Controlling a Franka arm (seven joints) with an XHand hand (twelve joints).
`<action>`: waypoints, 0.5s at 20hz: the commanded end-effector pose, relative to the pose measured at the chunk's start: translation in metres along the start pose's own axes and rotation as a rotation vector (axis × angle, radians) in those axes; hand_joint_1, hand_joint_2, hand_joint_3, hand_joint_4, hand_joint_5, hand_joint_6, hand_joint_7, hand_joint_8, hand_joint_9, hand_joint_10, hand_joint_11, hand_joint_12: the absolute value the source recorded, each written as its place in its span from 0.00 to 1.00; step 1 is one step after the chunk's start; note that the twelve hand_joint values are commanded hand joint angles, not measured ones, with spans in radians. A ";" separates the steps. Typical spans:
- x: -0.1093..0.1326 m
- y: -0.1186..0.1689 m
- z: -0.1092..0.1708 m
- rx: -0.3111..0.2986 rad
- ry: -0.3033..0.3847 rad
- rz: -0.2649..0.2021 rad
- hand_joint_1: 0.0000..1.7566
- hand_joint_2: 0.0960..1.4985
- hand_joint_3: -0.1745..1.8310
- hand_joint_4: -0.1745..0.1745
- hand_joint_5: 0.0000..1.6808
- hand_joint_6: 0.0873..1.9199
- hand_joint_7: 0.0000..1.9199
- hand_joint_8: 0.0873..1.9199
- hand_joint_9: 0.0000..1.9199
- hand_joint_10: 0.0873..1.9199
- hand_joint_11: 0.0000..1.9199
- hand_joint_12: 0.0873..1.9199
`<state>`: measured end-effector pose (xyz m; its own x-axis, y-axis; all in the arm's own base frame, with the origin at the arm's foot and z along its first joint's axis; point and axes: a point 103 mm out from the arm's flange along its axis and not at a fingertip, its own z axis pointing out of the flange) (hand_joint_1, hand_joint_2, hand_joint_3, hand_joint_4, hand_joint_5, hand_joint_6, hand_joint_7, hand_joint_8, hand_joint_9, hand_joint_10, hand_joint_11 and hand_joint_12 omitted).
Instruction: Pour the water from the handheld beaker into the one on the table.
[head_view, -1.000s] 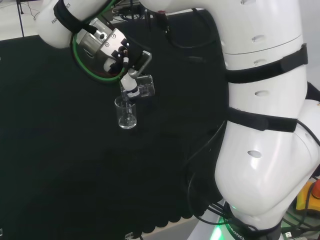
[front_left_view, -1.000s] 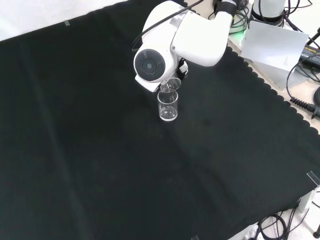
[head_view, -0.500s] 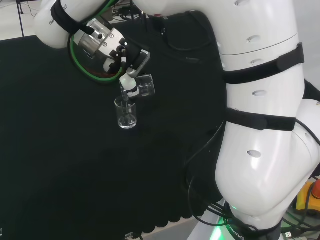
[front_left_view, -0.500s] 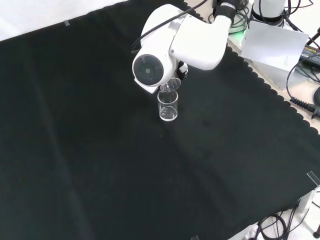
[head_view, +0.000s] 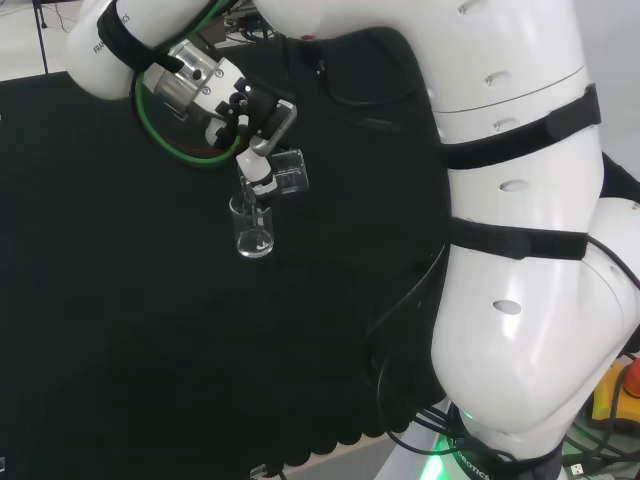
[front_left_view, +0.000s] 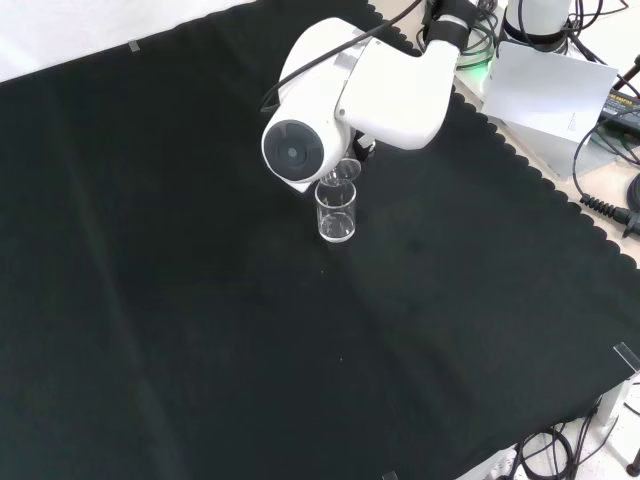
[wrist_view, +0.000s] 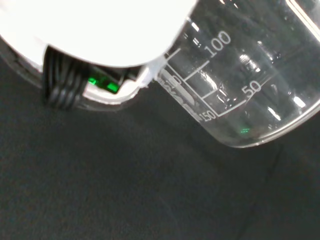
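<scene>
Pouring seems near its end: hand (head_view: 250, 125) grips the tipped beaker (head_view: 284, 172) over the table beaker (head_view: 252, 225); righting it remains.

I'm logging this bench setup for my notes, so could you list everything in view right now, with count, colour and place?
Held beaker: one, clear glass, tipped on its side in the hand, its mouth over the standing beaker.
Standing beaker: one, clear glass, upright on the cloth, just below the held one in the head view.
Cloth: one, black, scalloped edge, covering the bench.
Grey box: one, beyond the cloth's far right edge in the front view.
Cables: several, black, at the front view's right edge.
Arm: one, white links with black bands, right side of the head view.
Hand: one, black and white, its fingers curled round the held beaker.
</scene>
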<state>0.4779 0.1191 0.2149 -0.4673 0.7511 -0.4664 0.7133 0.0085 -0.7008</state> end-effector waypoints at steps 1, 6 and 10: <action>0.000 0.000 0.000 0.007 -0.001 -0.001 0.83 0.26 0.54 0.00 0.74 0.30 0.74 0.27 0.81 0.21 0.64 0.35; 0.000 -0.001 0.000 0.007 0.000 -0.001 0.83 0.26 0.54 0.00 0.74 0.30 0.74 0.27 0.81 0.21 0.64 0.35; 0.000 -0.001 0.000 0.004 -0.003 0.005 0.83 0.26 0.54 0.00 0.74 0.31 0.73 0.27 0.81 0.22 0.64 0.35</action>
<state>0.4779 0.1194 0.2154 -0.4668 0.7507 -0.4675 0.7106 0.0037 -0.7036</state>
